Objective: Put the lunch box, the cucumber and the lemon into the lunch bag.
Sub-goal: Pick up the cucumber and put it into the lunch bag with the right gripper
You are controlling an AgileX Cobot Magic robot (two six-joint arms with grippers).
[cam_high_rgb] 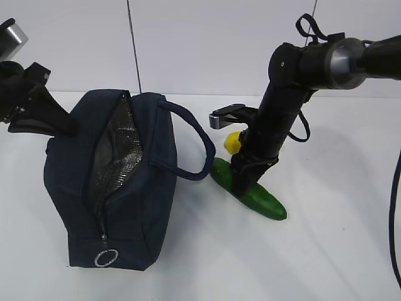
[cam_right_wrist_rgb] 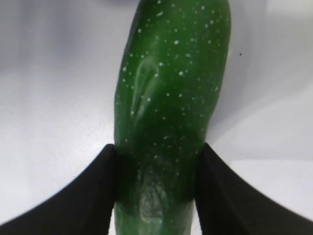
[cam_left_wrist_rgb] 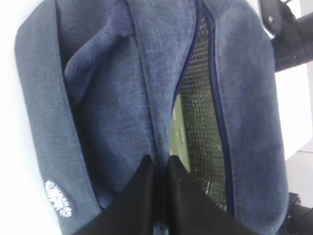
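Right claw (cam_right_wrist_rgb: 156, 191) astride cucumber (cam_right_wrist_rgb: 171, 98) — touching

The exterior view looks down across the table (cam_high_rgb: 326, 263) from the front. 2 wrist views sit close: left on the lunch bag (cam_left_wrist_rgb: 117, 112), right on the cucumber (cam_right_wrist_rgb: 171, 98), both also in the exterior view.

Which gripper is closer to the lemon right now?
Right. The right gripper straddles the cucumber just in front of the lemon; the left gripper pinches the lunch bag across the table.
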